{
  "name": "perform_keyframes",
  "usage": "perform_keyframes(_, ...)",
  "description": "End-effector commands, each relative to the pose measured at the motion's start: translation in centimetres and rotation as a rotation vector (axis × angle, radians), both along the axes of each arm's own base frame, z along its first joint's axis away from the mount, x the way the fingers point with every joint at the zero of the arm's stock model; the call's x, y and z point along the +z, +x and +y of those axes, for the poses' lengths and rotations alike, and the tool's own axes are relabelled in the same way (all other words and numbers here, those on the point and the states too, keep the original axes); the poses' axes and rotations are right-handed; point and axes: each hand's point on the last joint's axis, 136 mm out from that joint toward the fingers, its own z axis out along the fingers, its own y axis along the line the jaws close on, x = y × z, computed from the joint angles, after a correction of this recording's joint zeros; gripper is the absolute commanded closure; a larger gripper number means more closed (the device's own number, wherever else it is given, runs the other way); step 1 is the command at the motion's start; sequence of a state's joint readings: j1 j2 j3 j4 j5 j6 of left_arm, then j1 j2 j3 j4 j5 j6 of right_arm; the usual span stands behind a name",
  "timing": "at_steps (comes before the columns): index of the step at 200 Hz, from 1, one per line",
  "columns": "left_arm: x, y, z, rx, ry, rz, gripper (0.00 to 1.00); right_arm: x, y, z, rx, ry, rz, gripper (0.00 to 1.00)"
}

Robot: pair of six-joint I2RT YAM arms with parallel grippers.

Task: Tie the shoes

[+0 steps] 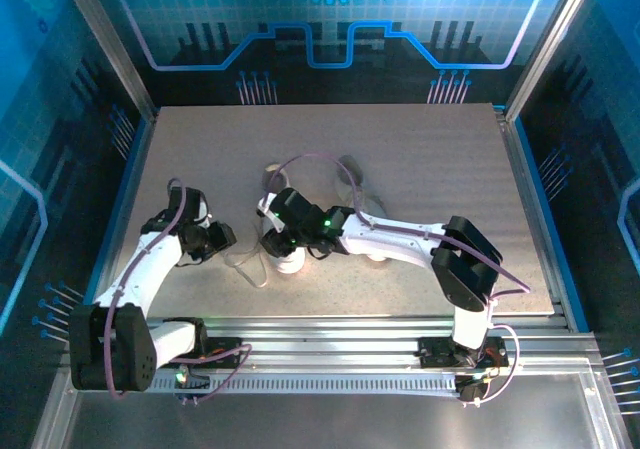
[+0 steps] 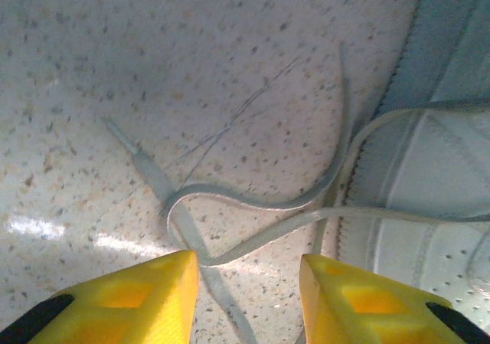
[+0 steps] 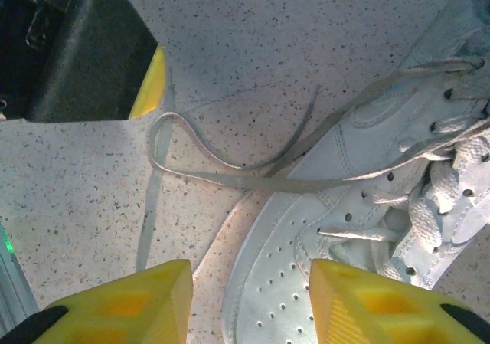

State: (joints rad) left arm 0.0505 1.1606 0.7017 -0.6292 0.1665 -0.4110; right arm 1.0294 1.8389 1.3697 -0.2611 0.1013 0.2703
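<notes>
both gape, empty — left claw [image 2: 249, 298] straddles the lace [image 2: 253, 206] on the table [image 2: 115, 53], likely to pinch it; right claw [image 3: 251, 302] hovers over the shoe [image 3: 306, 229].

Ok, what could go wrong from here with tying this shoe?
The lace loop lies slack on the table ahead of the open left end effector; closing may catch one strand or miss. The open right end effector hovers over the toe of the shoe; lowering could nudge it and drag the lace.
</notes>
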Motion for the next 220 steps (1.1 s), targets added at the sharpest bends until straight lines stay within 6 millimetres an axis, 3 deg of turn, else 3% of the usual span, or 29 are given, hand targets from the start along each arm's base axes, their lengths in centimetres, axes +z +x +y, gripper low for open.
perform_keyframes(1, 2.4, 2.3, -0.3, -0.062, -0.007, -0.095, 0.6, 0.8, 0.5, 0.3, -0.027, 0.01, -0.01, 0.57)
perform_keyframes(22, 2.6, 4.4, -1.9, -0.165, -0.047, -0.145, 0.58, 0.5, 1.3, -0.5, -0.067, 0.013, 0.002, 0.58)
perform_keyframes(47, 0.9, 5.9, -2.8, -0.212, -0.049, -0.092, 0.57, -0.4, 2.0, -1.6, -0.117, -0.001, 0.033, 0.59)
perform_keyframes(88, -1.9, 6.3, -5.2, -0.236, -0.087, -0.002, 0.58, -3.4, 0.7, -3.1, -0.139, -0.058, 0.075, 0.61)
perform_keyframes(110, -2.7, 5.7, -5.2, -0.237, -0.052, 0.05, 0.61, -3.6, 0.0, -3.9, -0.138, -0.061, 0.067, 0.65)
perform_keyframes(153, -1.7, 4.7, -2.7, -0.171, 0.081, 0.061, 0.62, -3.0, -1.9, -3.6, -0.08, -0.083, -0.01, 0.69)
perform_keyframes(190, 0.1, 7.3, -5.3, -0.329, 0.0, -0.089, 0.61, -2.8, -1.8, -2.7, -0.099, -0.045, 0.008, 0.68)
perform_keyframes(220, -0.8, 7.7, -5.7, -0.379, -0.01, -0.075, 0.59, -3.8, -1.7, -3.7, -0.149, -0.077, 0.05, 0.59)
